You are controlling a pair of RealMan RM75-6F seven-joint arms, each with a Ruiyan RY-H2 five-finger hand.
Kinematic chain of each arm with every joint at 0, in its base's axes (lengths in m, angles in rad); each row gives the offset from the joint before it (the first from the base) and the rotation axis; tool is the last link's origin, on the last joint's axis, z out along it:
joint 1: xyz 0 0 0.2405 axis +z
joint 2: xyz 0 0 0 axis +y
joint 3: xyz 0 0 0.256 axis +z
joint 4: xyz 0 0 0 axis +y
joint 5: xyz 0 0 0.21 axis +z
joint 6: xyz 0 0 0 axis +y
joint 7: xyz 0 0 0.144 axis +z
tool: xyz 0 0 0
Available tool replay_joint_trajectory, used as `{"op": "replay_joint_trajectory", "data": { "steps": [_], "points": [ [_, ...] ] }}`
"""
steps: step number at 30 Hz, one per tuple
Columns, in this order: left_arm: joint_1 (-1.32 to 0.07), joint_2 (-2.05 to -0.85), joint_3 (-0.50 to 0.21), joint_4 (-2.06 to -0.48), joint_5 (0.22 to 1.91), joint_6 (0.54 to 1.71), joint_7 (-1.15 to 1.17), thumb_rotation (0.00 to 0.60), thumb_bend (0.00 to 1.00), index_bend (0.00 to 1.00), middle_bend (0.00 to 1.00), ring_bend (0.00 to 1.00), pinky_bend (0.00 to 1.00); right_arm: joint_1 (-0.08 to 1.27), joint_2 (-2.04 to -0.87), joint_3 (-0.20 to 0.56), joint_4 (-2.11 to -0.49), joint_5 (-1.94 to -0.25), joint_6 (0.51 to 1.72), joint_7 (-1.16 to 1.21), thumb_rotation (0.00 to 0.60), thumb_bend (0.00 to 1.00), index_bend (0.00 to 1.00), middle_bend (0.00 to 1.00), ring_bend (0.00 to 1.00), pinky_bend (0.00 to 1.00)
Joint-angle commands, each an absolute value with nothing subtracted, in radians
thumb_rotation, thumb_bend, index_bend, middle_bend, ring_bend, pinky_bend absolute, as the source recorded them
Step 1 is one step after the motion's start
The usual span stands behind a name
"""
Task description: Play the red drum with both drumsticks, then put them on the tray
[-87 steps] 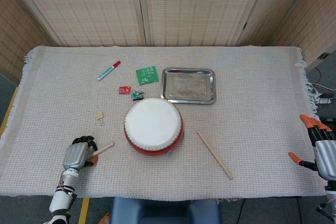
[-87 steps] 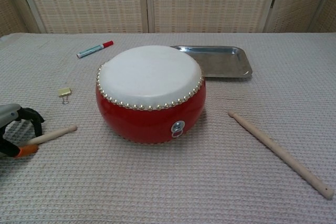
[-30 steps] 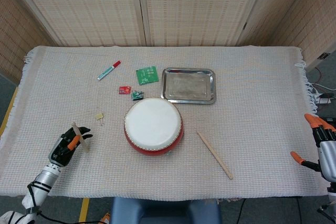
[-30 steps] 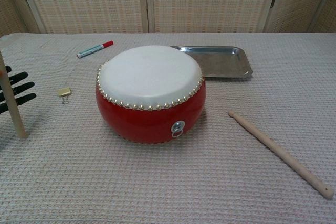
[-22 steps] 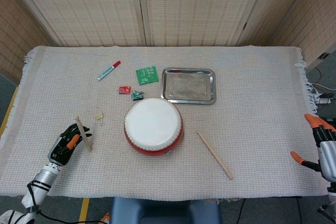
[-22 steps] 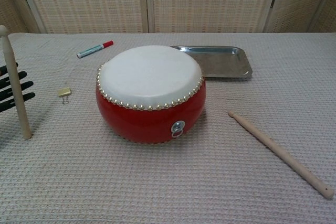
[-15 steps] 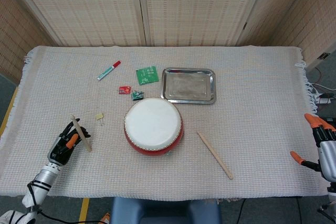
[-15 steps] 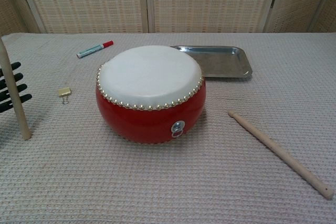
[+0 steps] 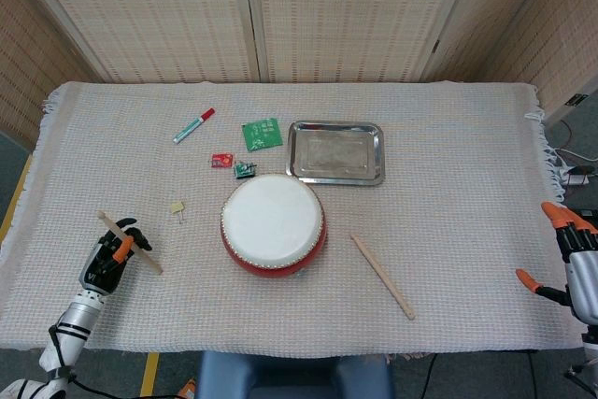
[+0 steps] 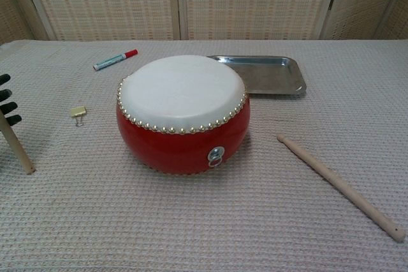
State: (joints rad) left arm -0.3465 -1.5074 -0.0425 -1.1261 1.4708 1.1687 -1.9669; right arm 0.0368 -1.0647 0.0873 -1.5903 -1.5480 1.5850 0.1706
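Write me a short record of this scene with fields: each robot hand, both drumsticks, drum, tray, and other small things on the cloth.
left robot hand: holds one drumstick, near the left edge of the cloth
right robot hand: at the right edge, holds nothing, fingers apart
second drumstick: lies flat on the cloth, right of the drum, untouched
drum: red, white top, in the middle
tray: behind the drum, nothing on it
other things: marker, green packet, binder clip, two small items behind the drum

Right hand (image 9: 577, 268) partly out of frame
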Motion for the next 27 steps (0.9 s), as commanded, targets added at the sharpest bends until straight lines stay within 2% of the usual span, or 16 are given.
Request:
{"op": "replay_joint_trajectory", "data": {
  "steps": [1,13,20,27],
  "points": [
    [-0.334,-1.508,-0.064,-1.153,1.433,1.156,-1.924,0.600,0.44,0.42,0.54,0.48,0.49,0.036,-1.064,0.087,-1.591,-1.549,1.587,0.170,0.600,0.06,0.07,0.10,0.00,0.17],
    [-0.313,-1.523,-0.074,-1.187,1.431,1.180,-1.731,0.598,0.30,0.52,0.60,0.53,0.60,0.030,-1.064,0.087,-1.595,-1.561,1.605,0.168,0.600,0.06,0.07,0.10,0.00,0.17],
    [-0.301,-1.533,-0.100,-1.240,1.395,1.187,-1.577,0.569,0.30,0.60,0.68,0.60,0.67,0.026,-1.067,0.088,-1.594,-1.568,1.620,0.170,0.600,0.06,0.05,0.10,0.00,0.17],
    [-0.290,-1.536,-0.102,-1.284,1.409,1.215,-1.457,0.528,0.30,0.64,0.71,0.63,0.69,0.025,-1.069,0.087,-1.589,-1.580,1.629,0.176,0.600,0.06,0.05,0.10,0.00,0.17]
  ]
}}
